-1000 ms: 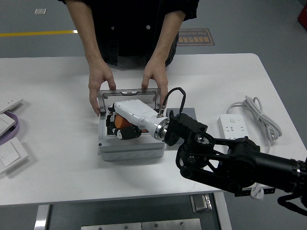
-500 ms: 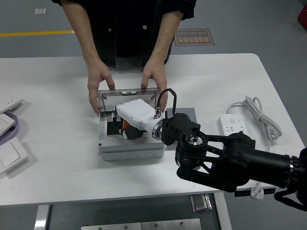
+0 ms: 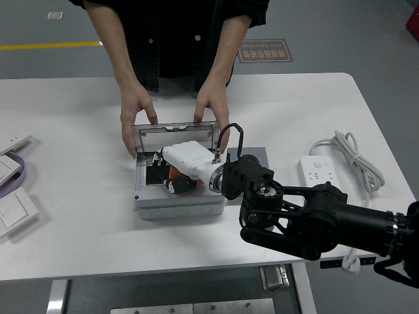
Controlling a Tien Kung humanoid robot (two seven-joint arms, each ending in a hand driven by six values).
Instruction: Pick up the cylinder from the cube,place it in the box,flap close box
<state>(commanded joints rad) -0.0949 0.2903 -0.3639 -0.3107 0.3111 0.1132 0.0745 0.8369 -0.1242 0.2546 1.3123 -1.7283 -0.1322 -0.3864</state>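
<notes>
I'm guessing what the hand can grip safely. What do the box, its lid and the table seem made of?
Box: looks like grey metal or hard plastic, matte, with squared edges. Lid, propped up by a person's hands: brushed, metal-like frame, faintly shiny. Table: smooth white laminate, with a soft sheen. None is certain from looks alone.

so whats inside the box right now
The right hand reaches into the box, with something orange under it. The hand covers much of the rest of the inside.

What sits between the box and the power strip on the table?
In the head view, only the robot's black right arm crosses above that stretch; on the table between box and power strip lies a flat grey square.
</notes>
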